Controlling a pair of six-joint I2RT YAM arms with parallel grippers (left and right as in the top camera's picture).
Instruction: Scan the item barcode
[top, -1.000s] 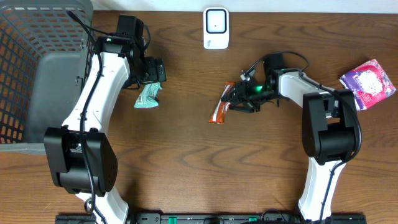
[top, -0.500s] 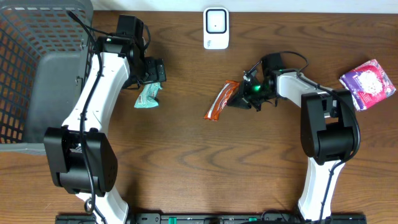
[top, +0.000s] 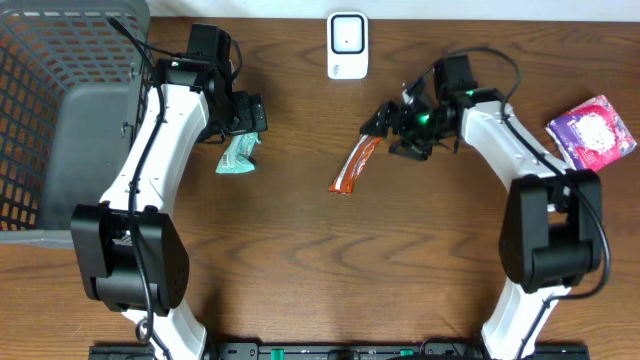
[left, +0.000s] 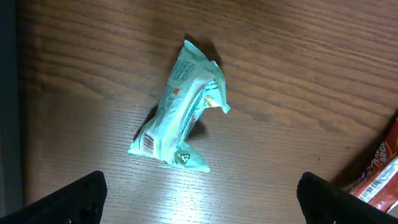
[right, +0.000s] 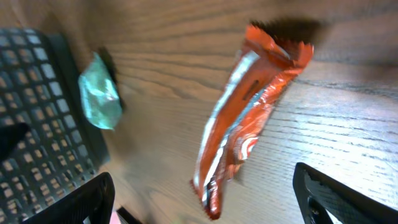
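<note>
Counter (top: 300, 260): dark brown wood with the grain running across it, continuous beneath and around the left tool (top: 246, 128) and the right tool (top: 386, 136). A thin pale strip (top: 500, 8) borders it on the far side of both tools; whether this is wall or edging cannot be determined. A grey mesh basket (top: 40, 60) stands near the left tool on its outer side. Lighting is even, with a soft sheen on the wood just below the left tool and short, dark shadows.
</note>
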